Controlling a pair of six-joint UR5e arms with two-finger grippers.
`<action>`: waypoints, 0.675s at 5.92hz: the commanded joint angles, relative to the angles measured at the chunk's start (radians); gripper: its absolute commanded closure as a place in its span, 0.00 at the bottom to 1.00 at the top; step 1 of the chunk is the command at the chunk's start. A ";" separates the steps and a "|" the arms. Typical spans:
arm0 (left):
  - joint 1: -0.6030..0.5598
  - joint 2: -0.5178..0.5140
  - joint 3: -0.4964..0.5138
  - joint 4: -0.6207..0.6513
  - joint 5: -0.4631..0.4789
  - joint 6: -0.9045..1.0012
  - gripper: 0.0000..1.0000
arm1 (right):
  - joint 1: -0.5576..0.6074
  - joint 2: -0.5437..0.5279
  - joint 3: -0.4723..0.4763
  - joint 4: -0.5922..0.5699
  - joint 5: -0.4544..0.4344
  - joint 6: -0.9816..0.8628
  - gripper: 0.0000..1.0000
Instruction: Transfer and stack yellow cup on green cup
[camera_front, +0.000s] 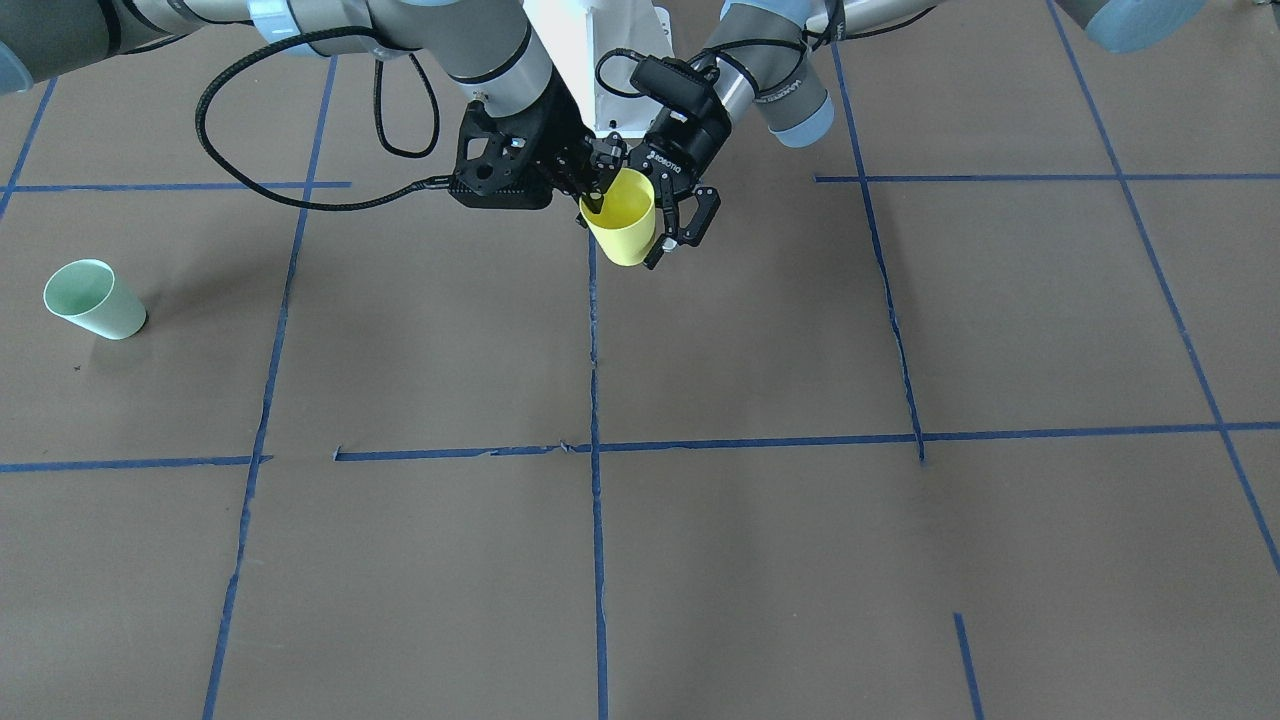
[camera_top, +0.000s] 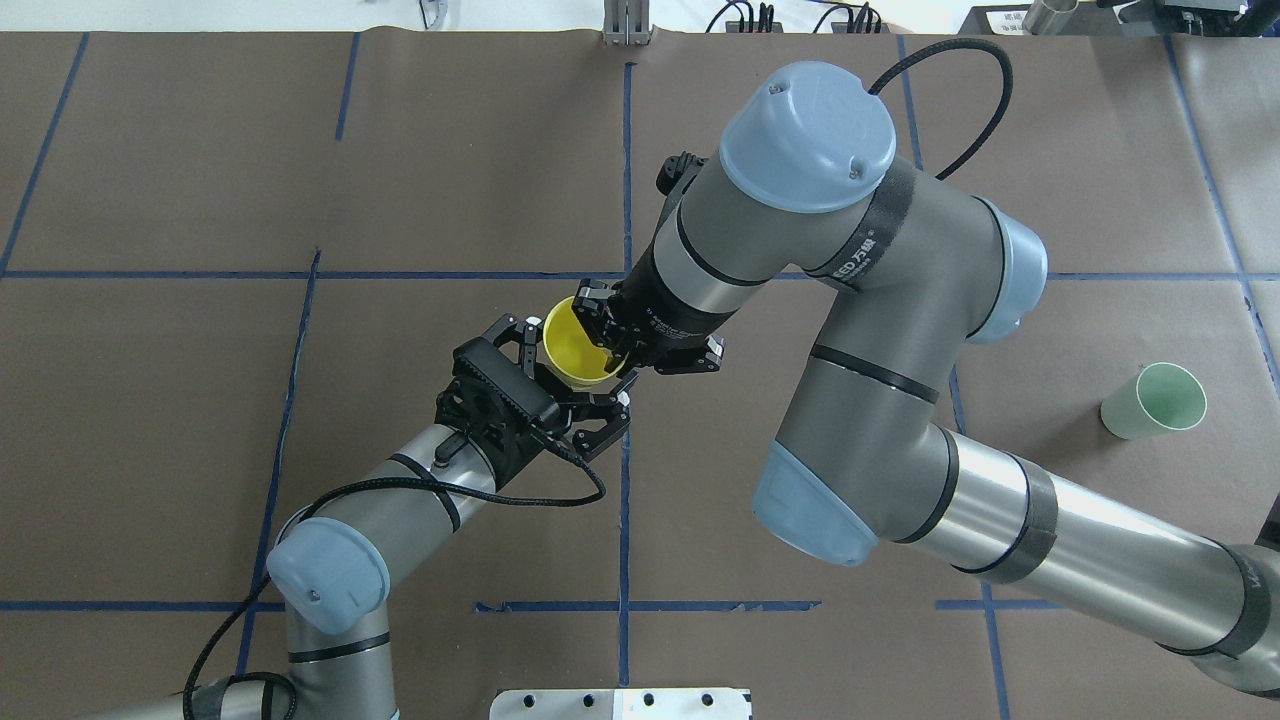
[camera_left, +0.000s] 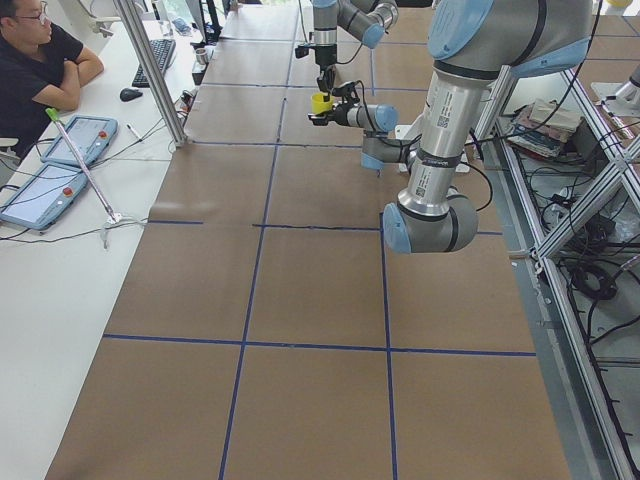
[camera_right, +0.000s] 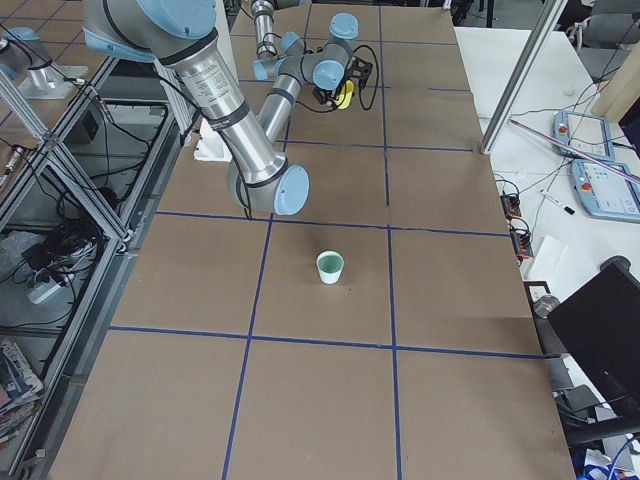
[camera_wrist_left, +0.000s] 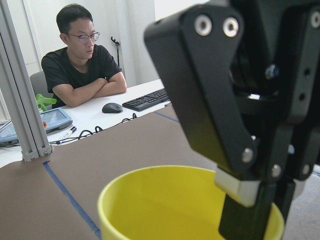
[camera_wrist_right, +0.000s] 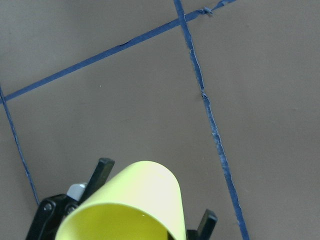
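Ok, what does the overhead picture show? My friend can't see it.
Two robot arms meet over a brown table: the right hand pinches the rim of the yellow cup while the left hand sits open around it. The green cup stands apart at far right.

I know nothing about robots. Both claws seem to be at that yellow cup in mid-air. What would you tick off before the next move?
1. Right gripper pinches the yellow cup at its rim, one finger inside: ok.
2. Left gripper is open, straddling the cup: ok.
3. Left gripper is free of the cup's wall, so it can back off without dragging it: cannot tell.
4. Yellow cup is held above the table, mouth up: ok.
5. Green cup stands upright on the robot's right, mouth open to receive: ok.
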 joint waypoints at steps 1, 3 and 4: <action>0.000 -0.004 0.000 -0.001 0.000 -0.002 0.00 | 0.037 -0.010 0.003 -0.005 -0.011 0.045 1.00; 0.000 -0.002 0.000 -0.001 0.000 -0.004 0.00 | 0.093 -0.029 -0.002 -0.008 -0.013 0.047 1.00; 0.000 -0.004 0.005 0.000 0.000 -0.004 0.00 | 0.140 -0.045 -0.001 -0.014 -0.012 0.063 1.00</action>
